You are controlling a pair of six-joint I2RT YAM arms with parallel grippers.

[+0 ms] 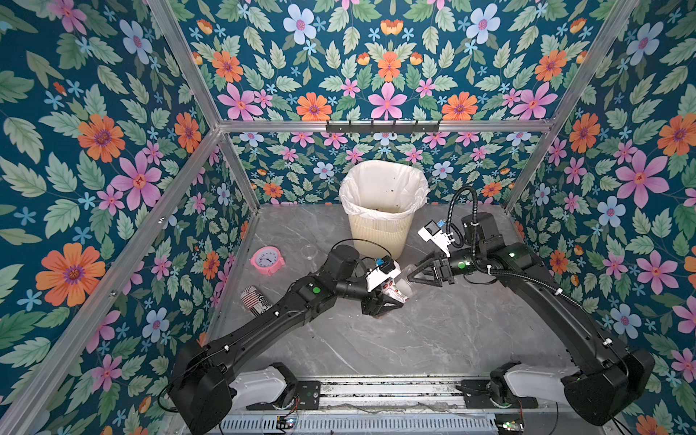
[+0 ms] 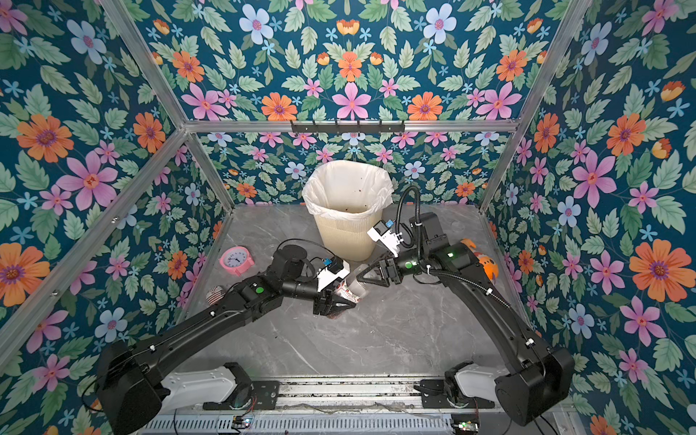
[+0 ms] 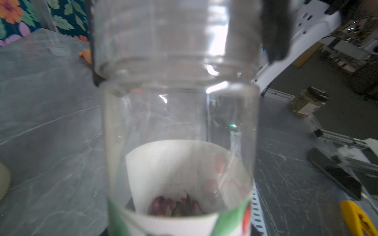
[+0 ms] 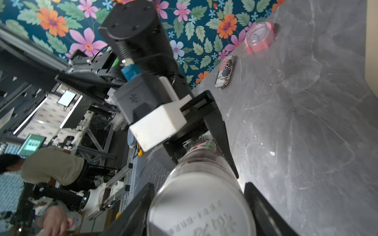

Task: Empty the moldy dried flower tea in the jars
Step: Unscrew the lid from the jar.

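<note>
A clear jar [image 1: 400, 289] with a white, green and red label is held steeply tilted above the table between my two arms. My left gripper [image 1: 391, 300] is shut on its base end. My right gripper [image 1: 411, 273] is shut on its translucent white lid [image 4: 200, 206], with one black finger [image 3: 276, 40] on each side. A little dried flower tea [image 3: 178, 206], dark red buds, sits at the jar's base. In the right wrist view the left gripper's fingers [image 4: 221, 139] flank the jar body [image 4: 204, 161].
A cream ribbed bin [image 1: 380, 237] with a white liner stands at the back, just behind the grippers. A pink clock [image 1: 266, 260], a striped can [image 1: 256, 299] and a loose clear lid [image 1: 310, 251] lie to the left. An orange toy [image 2: 486, 263] shows behind my right arm.
</note>
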